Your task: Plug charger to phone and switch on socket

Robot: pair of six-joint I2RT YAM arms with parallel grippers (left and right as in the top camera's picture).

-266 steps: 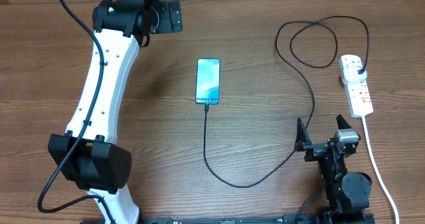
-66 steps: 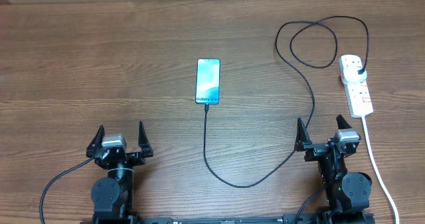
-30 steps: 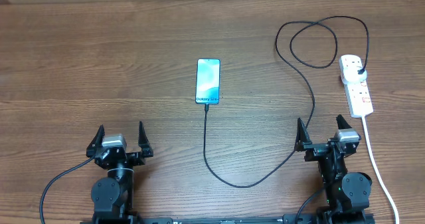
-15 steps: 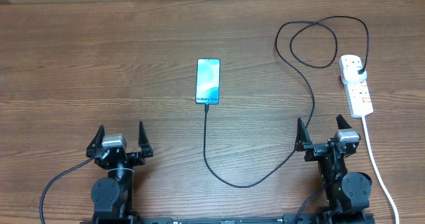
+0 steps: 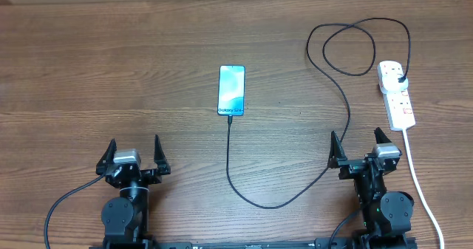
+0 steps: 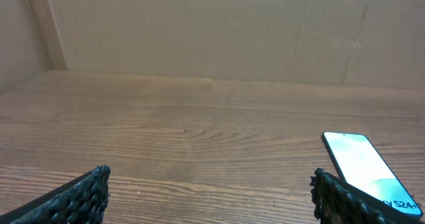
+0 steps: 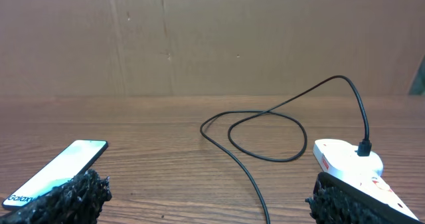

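A white power strip [image 5: 397, 95] lies on the wooden table [image 5: 111, 57], its long axis pointing away from the robot. The right gripper [image 5: 355, 135] sits near the strip, just short of its near end and a little to its left, fingers spread wide and holding nothing. The left gripper [image 5: 134, 140] is well to the left of the strip, equally spread and empty, so the right arm looks the better placed to reach it.

The phone [image 5: 231, 90] lies well left of the strip, screen up. The black charger [image 5: 349, 120] appears to meet the phone's near edge, and its plug stands in the strip's far end. Whether the strip is switched on is too small to tell.

Bare table lies between the right gripper and the strip. The charger's loop lies left of the strip's far end, and the white cord [image 5: 417, 182] trails from its near end.
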